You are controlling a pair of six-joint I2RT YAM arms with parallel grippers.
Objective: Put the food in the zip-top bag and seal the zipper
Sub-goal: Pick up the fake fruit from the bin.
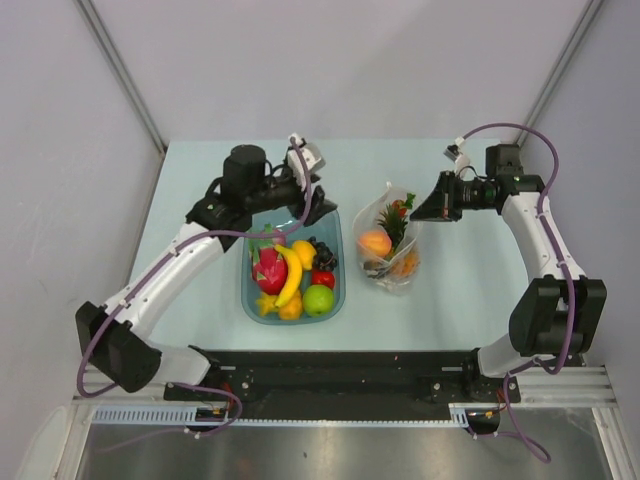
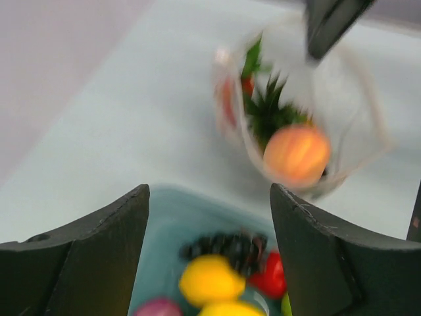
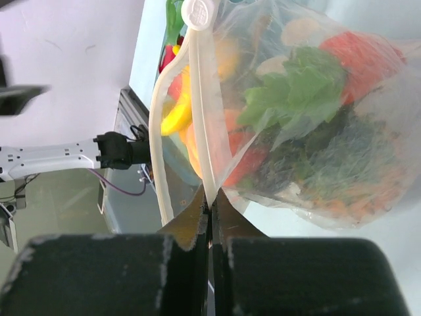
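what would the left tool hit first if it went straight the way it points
Probably the bag, ahead of the left tool; the dark grapes in the blue tray lie lower. Depth unclear.

Zip-top bag (image 1: 380,213) mouth: my right gripper (image 1: 416,208) pinches its rim.
Tray (image 1: 340,285): heaped fruit (image 1: 290,275); my left gripper (image 1: 312,210) overhead.
Tray-bag gap: narrow bare table (image 1: 358,296).

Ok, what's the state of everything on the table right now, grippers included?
zip-top bag: mouth open, partly filled, held at one corner
zipper: unsealed, its two strips apart
peach: inside the bag
tray: several fruits in it
left gripper: open, empty, over the tray's far end
right gripper: shut on the bag's zipper corner
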